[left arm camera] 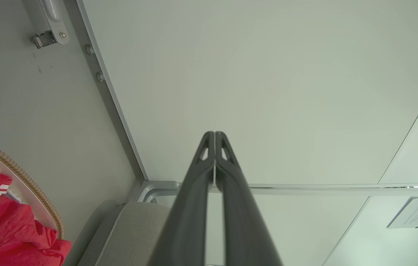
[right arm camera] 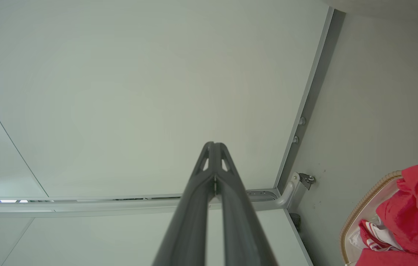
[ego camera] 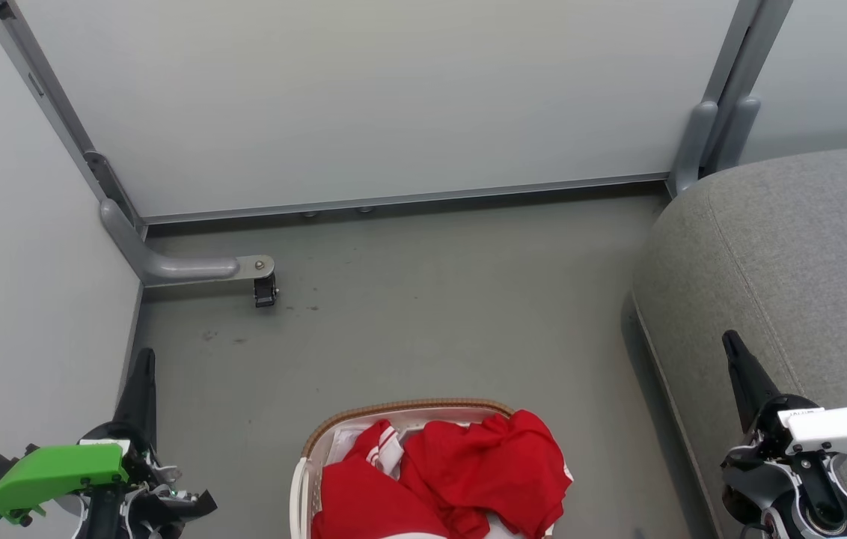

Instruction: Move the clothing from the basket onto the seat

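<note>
Red clothing [ego camera: 468, 464] heaped in basket [ego camera: 393, 408] near seat [ego camera: 805, 247]; left gripper [left arm camera: 214, 135], right gripper [right arm camera: 214, 145] both clenched on nothing, flanking basket.

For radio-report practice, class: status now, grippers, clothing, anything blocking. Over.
Left gripper shut, empty; right gripper shut, empty. Clothing heaped in basket, none on visible seat. No obstacle seen between basket and seat.

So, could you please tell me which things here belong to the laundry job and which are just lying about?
Part of the job: the clothing, the basket holding it, the seat, and the left gripper and right gripper, both shut and empty.
Just there: the caster wheel, the partition panel, the paper notice.
</note>
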Robot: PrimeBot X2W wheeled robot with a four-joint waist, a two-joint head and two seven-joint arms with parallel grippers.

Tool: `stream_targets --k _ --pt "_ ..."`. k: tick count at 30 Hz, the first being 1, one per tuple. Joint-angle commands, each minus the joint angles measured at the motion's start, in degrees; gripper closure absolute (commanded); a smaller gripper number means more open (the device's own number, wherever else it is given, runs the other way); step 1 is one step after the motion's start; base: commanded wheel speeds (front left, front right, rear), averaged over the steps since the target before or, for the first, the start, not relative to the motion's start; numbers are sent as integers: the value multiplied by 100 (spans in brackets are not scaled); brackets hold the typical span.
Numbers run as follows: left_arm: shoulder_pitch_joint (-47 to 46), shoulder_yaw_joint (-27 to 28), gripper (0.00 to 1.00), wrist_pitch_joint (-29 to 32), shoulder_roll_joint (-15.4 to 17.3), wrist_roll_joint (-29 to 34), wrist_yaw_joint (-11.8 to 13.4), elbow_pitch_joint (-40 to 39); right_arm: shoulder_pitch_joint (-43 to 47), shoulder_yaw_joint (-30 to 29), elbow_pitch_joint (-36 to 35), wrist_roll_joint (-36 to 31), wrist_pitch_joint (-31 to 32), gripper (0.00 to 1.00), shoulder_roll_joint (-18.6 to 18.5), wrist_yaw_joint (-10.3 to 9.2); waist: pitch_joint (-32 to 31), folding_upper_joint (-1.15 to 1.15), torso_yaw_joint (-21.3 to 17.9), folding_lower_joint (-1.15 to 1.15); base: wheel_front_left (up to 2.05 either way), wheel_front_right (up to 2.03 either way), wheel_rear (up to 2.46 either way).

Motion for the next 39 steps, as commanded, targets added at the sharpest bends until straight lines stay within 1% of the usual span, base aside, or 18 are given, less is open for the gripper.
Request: stream_targets --k 1,2,6,14,22,29,34,39 --pt "-62 11 100 16 14 -17 -27 -7 63 -9 -16 19 14 100 -34 0 0 0 0 0 0 0 0" --pt "7 -4 0 -4 -2 1 1 13 3 5 19 -3 -6 0 4 0 0 0 0 0 0 0 0" --pt "153 -35 0 -12 -30 2 10 208 100 27 212 -5 -9 0 69 -1 0 0 0 0 0 0 0" --pt "213 -262 0 -245 -25 67 7 105 130 175 217 -159 -244 0 57 -1 3 0 0 0 0 0 0" --pt "278 -414 0 -459 -20 225 5 13 143 152 239 -588 -457 0 46 -1 0 0 0 0 0 0 0" --pt "309 -418 0 -631 -16 684 2 -113 167 163 63 -1352 -632 0 38 -1 -3 0 -2 0 0 0 0" --pt "323 -466 0 -747 -13 1249 5 -233 206 172 -131 -2046 -747 0 31 0 -5 0 -3 0 0 0 0" --pt "330 -545 0 -853 -10 1844 99 -377 239 173 -273 -2679 -854 0 26 0 -5 0 3 0 0 0 0"
